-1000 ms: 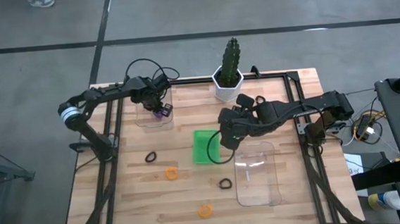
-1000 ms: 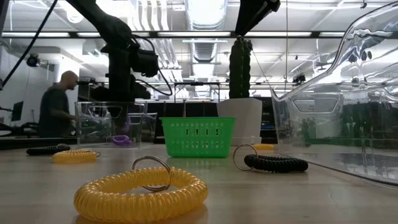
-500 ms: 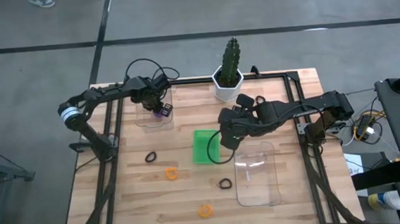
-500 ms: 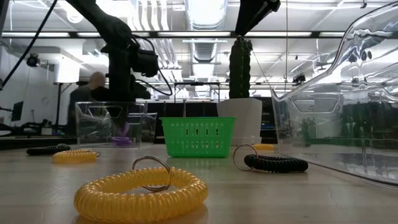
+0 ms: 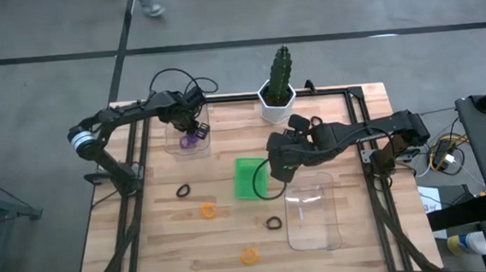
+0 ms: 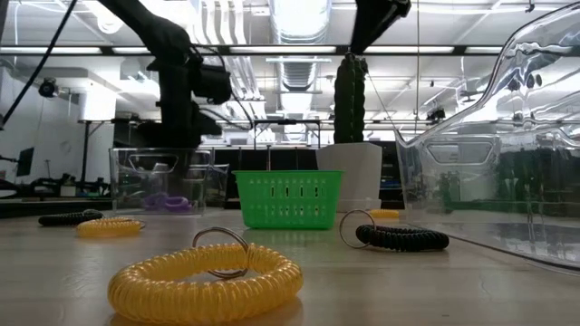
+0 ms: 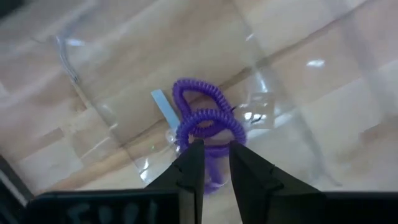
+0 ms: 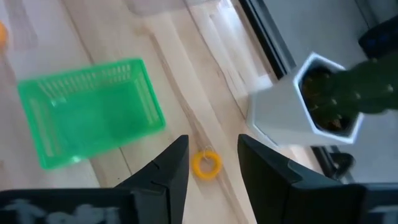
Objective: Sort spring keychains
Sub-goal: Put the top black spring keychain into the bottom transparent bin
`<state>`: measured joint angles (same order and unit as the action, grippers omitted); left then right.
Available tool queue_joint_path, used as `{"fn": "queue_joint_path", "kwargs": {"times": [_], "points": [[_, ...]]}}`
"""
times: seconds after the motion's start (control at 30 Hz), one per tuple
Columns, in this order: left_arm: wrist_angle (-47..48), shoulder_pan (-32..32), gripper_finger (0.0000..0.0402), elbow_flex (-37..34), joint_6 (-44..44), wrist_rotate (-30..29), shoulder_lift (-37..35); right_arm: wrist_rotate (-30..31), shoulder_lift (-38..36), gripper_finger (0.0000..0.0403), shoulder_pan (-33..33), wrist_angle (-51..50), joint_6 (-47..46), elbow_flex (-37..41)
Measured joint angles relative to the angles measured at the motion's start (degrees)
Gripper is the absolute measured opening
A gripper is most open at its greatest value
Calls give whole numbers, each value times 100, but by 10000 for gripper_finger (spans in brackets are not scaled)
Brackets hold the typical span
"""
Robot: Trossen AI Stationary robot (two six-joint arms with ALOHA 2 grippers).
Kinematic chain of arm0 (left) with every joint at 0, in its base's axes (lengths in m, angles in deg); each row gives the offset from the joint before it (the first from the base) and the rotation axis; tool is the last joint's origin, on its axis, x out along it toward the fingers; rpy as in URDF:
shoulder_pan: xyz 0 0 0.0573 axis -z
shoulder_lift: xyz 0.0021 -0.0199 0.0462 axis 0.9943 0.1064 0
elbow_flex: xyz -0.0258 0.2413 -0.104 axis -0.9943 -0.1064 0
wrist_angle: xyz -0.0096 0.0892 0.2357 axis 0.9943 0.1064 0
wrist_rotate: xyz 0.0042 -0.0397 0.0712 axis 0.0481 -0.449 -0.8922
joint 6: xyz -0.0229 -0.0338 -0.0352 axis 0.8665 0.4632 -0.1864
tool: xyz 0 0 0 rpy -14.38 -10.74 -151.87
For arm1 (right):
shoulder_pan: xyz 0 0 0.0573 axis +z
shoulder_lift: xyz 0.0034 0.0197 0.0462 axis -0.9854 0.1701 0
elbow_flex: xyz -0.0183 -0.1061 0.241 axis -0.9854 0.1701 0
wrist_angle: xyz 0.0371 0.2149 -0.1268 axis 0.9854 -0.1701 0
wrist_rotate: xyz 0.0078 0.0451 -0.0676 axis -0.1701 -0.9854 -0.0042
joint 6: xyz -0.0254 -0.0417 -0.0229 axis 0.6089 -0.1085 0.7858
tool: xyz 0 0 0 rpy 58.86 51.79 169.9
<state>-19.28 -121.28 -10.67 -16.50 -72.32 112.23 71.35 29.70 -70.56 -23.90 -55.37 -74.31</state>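
My left gripper [image 7: 216, 167] hangs open above the clear tray [image 5: 187, 138] at the table's far left, clear of the purple keychains [image 7: 203, 119] lying on the tray floor [image 6: 166, 202]. My right gripper [image 8: 211, 160] is open and points down beside the green tray [image 5: 250, 177]. A yellow keychain [image 8: 206, 164] lies on the wood between its fingers, untouched. Loose on the table are a black keychain [image 5: 183, 191], an orange one [image 5: 207, 210], another black one [image 5: 273, 223] and another orange one [image 5: 250, 255].
A white pot with a cactus [image 5: 276, 99] stands at the far edge, close to my right arm. A second clear tray [image 5: 310, 210] lies at the near right. Bare wood shows at the near left of the table.
My left gripper has stayed over the clear tray, about where it was. The purple keychain that stood up under its fingers now lies flat on the tray floor. A person in the room behind has walked out of sight.
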Motion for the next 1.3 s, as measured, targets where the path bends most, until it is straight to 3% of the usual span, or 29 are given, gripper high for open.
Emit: {"fn": "queue_joint_path", "kwargs": {"times": [0.1, 0.3, 0.53, 0.9, 1.1, 1.3], "points": [[88, 6, 69, 217, 20, 2, -262, 105, -34, 132, -4, -573, -194, 0], [-13, 102, 69, 717, -36, 0, -1186, 1231, -402, 122, -10, -1658, -1468, 155], [-525, 281, 69, 879, -170, 5, -2542, 1537, -955, 113, -502, -1702, -2245, 838], [-533, 489, 69, 841, 22, 23, -3849, -158, -1581, 122, -2588, -1651, -2368, 2103], [-450, 490, 69, 742, 35, 22, -4007, -873, -1884, 137, -3412, -1372, -2095, 2808], [-444, 490, 69, 671, 35, 23, -3901, -1488, -2097, 162, -3791, -360, -1845, 3547]]}}
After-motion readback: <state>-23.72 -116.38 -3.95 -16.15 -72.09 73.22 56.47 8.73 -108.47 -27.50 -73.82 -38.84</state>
